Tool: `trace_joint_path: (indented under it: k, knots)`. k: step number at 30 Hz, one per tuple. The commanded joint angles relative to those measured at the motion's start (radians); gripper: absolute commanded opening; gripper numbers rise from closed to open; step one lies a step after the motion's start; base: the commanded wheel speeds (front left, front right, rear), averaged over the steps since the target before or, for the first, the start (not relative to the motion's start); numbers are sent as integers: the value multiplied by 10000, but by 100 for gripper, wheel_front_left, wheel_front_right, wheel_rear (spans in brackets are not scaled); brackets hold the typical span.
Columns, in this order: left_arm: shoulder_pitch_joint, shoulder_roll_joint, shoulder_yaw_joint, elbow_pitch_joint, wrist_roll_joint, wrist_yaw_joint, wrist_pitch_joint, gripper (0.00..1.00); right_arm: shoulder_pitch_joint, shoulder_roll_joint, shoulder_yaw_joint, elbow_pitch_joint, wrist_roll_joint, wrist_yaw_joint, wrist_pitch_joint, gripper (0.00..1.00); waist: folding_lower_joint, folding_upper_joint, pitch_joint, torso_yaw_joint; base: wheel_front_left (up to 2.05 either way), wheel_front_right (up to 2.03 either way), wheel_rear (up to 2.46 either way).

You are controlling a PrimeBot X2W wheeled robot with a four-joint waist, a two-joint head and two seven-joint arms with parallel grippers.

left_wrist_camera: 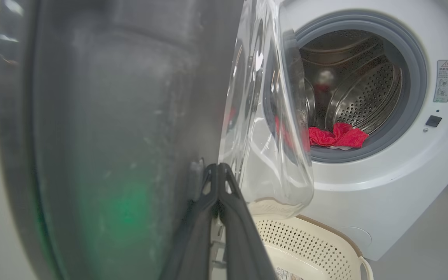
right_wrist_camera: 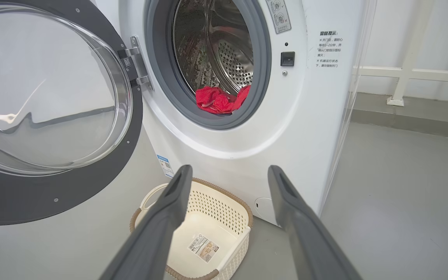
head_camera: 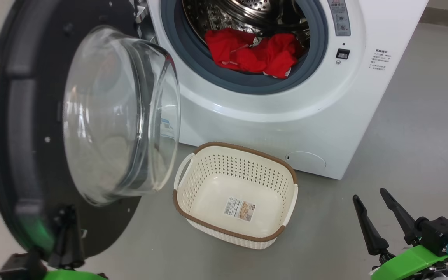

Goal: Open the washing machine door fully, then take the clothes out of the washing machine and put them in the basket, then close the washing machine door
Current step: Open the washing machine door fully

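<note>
The white washing machine (head_camera: 270,128) stands with its door (head_camera: 25,155) swung out to the left; the door's clear glass bowl (head_camera: 119,112) bulges toward the basket. Red clothes (head_camera: 255,52) lie at the drum's front lip, also seen as clothes (right_wrist_camera: 218,101) and clothes (left_wrist_camera: 336,136). On the floor before the machine sits the cream basket (head_camera: 208,171), with only a paper label inside. My left gripper (head_camera: 66,229) is shut, its tips against the door's black inner face (left_wrist_camera: 111,136) beside the glass. My right gripper (head_camera: 370,196) hangs open at the lower right, apart from everything, with the basket (right_wrist_camera: 224,202) beyond its fingers.
Grey floor (head_camera: 422,147) spreads to the right of the machine. A white railing (right_wrist_camera: 403,74) stands along the wall behind it. The open door overhangs the floor left of the basket.
</note>
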Motion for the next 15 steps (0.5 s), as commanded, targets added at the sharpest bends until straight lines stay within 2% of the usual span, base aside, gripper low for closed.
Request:
trace_joint_path:
  k: [1,15]
  knots:
    - [-418,232,707,-210,108,-25,-63,0,-455,-228,220,-289,-86,63,-120,100,0,0,73,10,0,0,0]
    - [-1755,623,2874,685,655,-365,-63,0,-809,-452,347,-483,-138,63,-120,100,0,0,749,-35,0,0,0]
